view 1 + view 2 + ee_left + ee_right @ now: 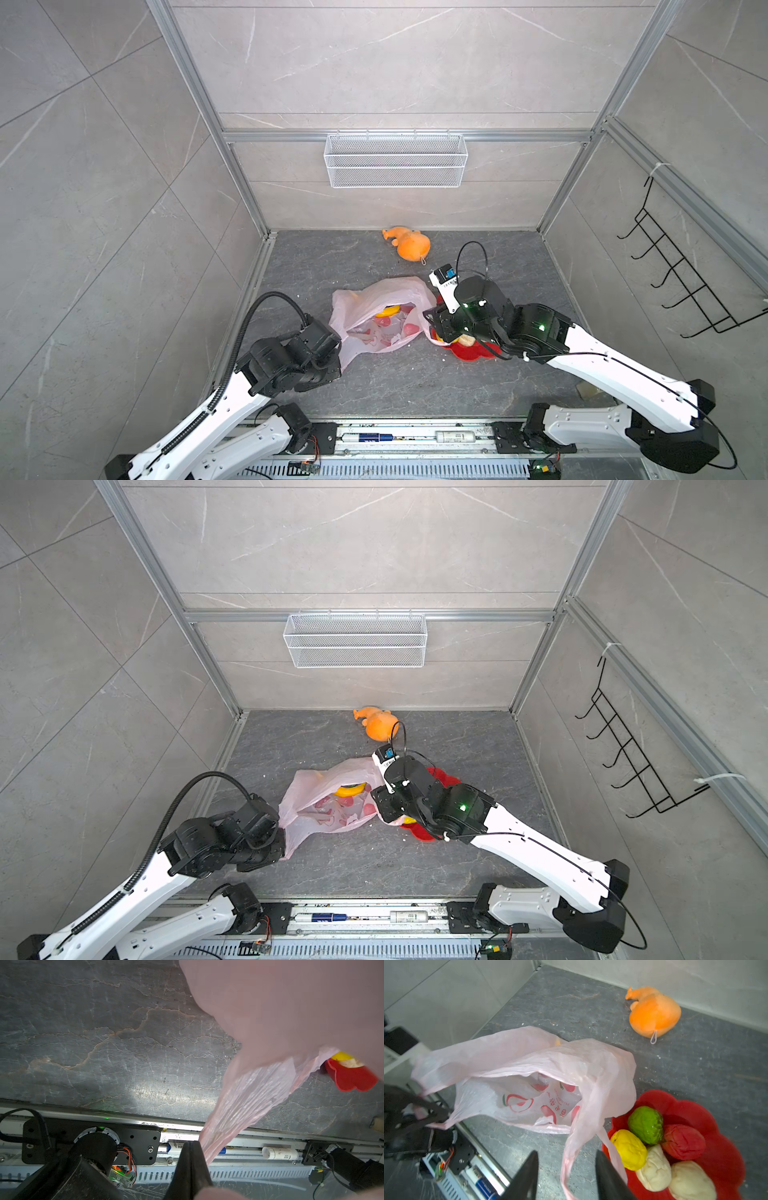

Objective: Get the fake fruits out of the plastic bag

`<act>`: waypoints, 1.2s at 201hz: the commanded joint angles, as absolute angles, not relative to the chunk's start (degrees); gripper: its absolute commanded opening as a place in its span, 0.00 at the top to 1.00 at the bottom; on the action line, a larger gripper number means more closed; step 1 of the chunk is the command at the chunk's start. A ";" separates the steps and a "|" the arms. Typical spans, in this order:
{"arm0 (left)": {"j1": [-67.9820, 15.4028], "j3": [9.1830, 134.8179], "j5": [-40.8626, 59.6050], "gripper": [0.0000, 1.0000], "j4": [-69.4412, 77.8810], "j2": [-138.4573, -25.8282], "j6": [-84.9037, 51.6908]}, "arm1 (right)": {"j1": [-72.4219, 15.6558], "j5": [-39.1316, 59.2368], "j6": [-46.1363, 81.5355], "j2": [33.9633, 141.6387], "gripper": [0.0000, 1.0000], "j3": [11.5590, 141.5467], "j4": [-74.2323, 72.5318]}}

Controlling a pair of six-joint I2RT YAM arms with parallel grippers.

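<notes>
Presently, the left gripper [192,1144] is clamped on a handle of the plastic bag [529,1057]. The right gripper [566,1153] has its jaws apart, the other loop hanging between them. The banana [390,310] lies inside the bag. Five fake fruits [645,1125] sit on the red plate [716,1109], at four o'clock of the bag.

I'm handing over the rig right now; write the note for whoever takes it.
Left end effector: shut on the bag, holding its mouth open.
Right end effector: open, the bag's handle loop hanging between its jaws.
Done: green ball, yellow ball, red ball, two beige lumps on the plate.
Left: banana, in the bag.
</notes>
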State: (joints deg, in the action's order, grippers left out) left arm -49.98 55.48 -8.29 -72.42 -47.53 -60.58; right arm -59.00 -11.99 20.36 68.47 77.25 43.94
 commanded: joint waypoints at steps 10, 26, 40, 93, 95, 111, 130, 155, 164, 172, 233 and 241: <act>-56.30 57.71 -16.23 1.00 -70.23 -49.64 -66.36 | -63.84 -13.47 22.10 72.97 0.76 80.35 47.17; -58.08 57.47 -17.63 1.00 -70.06 -49.55 -67.53 | -65.35 -13.68 23.37 77.46 0.80 80.26 44.55; -58.91 56.82 -18.12 1.00 -70.05 -48.65 -68.14 | -65.67 -13.32 25.46 81.63 0.82 79.27 41.27; -59.59 55.48 -17.95 1.00 -70.29 -45.82 -67.70 | -65.73 -18.10 32.08 91.09 0.89 73.82 27.71; -59.59 55.40 -17.89 1.00 -70.31 -45.67 -67.75 | -65.67 -18.52 32.30 91.31 0.89 73.76 27.41; -59.59 54.58 -17.33 1.00 -70.70 -44.63 -67.83 | -65.69 -20.83 33.52 93.23 0.90 73.44 26.13; -59.85 53.05 -16.69 1.00 -71.18 -42.80 -68.86 | -65.58 -22.60 34.28 95.63 0.90 73.78 25.02; -59.86 49.75 -15.78 1.00 -71.41 -39.80 -70.43 | -64.98 -23.43 34.28 99.18 0.90 75.68 24.31; -59.94 48.94 -15.52 1.00 -71.69 -39.21 -70.70 | -64.56 -23.37 34.30 100.14 0.90 76.13 23.81; -59.94 48.57 -15.38 1.00 -72.04 -39.09 -70.87 | -64.07 -23.23 34.32 100.91 0.89 76.49 23.28; -59.92 47.73 -15.24 1.00 -72.60 -40.93 -70.14 | -60.36 -21.71 32.05 105.57 0.88 79.49 17.94; -59.91 47.59 -15.45 1.00 -72.60 -40.87 -70.14 | -59.89 -21.75 31.70 106.02 0.88 79.63 17.22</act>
